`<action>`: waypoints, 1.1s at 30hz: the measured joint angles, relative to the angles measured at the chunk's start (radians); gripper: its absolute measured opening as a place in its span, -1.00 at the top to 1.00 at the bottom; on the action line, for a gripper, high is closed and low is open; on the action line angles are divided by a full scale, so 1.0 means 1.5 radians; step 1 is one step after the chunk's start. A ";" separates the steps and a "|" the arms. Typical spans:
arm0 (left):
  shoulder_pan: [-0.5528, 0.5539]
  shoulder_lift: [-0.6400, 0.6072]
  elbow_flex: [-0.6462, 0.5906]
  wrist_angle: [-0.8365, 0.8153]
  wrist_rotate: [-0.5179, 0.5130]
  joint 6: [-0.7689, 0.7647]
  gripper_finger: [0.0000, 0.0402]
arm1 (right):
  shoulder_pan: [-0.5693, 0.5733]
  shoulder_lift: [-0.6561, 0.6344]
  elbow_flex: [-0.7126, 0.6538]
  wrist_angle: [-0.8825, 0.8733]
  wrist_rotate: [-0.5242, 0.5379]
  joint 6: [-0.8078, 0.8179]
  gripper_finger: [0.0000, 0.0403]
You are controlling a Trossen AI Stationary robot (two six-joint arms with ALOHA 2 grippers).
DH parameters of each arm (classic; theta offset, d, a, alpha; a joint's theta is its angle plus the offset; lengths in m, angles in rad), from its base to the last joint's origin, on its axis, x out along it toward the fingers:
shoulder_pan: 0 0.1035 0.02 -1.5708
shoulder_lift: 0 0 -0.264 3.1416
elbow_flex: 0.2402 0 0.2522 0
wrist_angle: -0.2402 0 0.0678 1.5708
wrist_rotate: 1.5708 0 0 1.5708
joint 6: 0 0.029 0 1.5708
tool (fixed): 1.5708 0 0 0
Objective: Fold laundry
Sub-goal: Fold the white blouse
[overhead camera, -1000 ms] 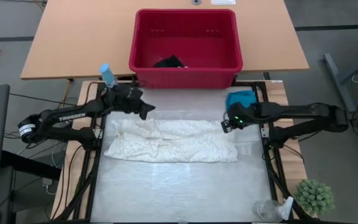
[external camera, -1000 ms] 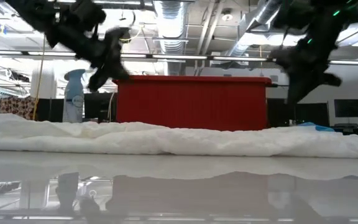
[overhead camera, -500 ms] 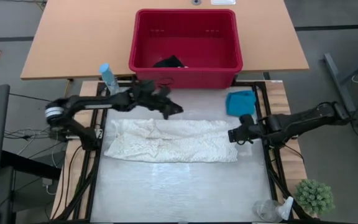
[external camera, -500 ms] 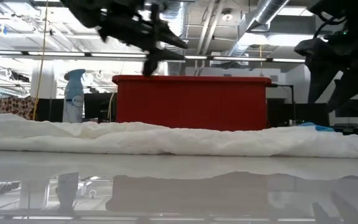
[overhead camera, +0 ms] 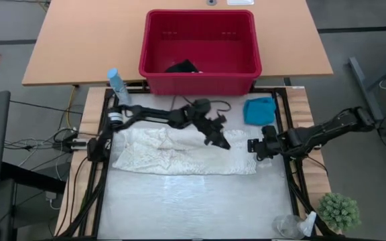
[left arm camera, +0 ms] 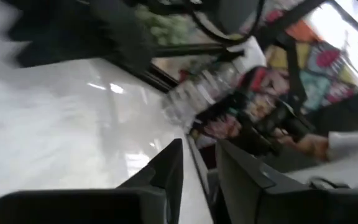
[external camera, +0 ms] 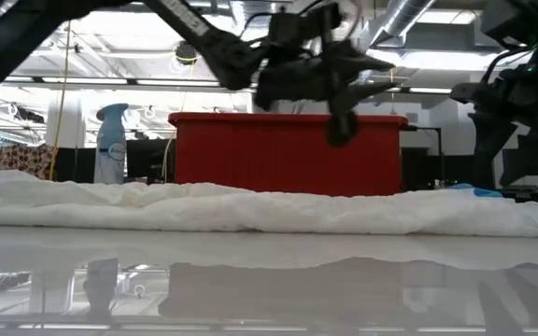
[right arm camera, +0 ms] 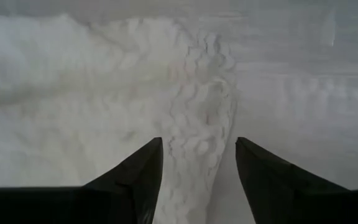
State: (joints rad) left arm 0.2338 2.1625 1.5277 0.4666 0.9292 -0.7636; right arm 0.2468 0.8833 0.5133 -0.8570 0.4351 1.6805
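The table [overhead camera: 179,207] has a pale glossy top inside a dark frame. Taking the cream-white lacy cloth [overhead camera: 179,152] as landmark: it lies spread in a long band across the table's far half. The turquoise-blue garment [overhead camera: 259,110] lies just beyond the cloth's right end. Beyond the cloth's far edge stands the red basket [overhead camera: 200,80], on the wooden table [overhead camera: 79,40] behind. A spray bottle [overhead camera: 116,82] stands past the cloth's far left corner.

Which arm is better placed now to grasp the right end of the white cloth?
Probably the right: the right gripper is open, its fingers straddling the edge of the white cloth. The left gripper hangs above the cloth.
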 joint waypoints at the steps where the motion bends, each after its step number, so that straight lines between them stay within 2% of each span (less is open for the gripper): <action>1: -0.006 0.019 0.024 -0.002 0.010 0.003 0.62 | 0.003 0.000 0.000 -0.001 0.006 0.006 -0.10; 5: -0.019 0.078 0.094 -0.039 0.025 0.014 0.85 | 0.011 -0.001 0.000 -0.006 0.011 0.031 -0.06; 7: -0.018 0.099 0.113 -0.073 0.001 0.036 0.96 | 0.017 -0.001 0.000 -0.005 0.019 0.044 -0.01; 9: -0.017 0.109 0.119 -0.111 -0.044 0.070 0.98 | 0.026 -0.001 0.000 -0.004 0.031 0.060 0.08; 12: -0.018 0.121 0.119 -0.162 -0.113 0.111 1.00 | 0.041 -0.001 0.000 0.004 0.043 0.067 0.34; 17: -0.030 0.122 0.119 -0.263 -0.206 0.218 1.00 | 0.060 -0.001 0.000 0.026 0.043 0.063 0.89; 19: -0.033 0.122 0.119 -0.274 -0.223 0.238 1.00 | 0.064 -0.001 0.000 0.029 0.043 0.052 0.92; 22: -0.033 0.121 0.119 -0.272 -0.239 0.243 1.00 | 0.068 -0.001 0.000 0.028 0.042 0.068 0.70; 29: -0.029 0.121 0.119 -0.293 -0.283 0.279 1.00 | 0.058 0.023 0.001 0.035 -0.003 0.080 -0.25; 33: -0.029 0.121 0.119 -0.307 -0.297 0.296 1.00 | 0.036 0.070 0.001 0.046 -0.025 0.102 -0.63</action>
State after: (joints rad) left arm 0.1902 2.3444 1.7065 0.0056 0.4842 -0.3191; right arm 0.3009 0.9887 0.5140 -0.7883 0.3975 1.8338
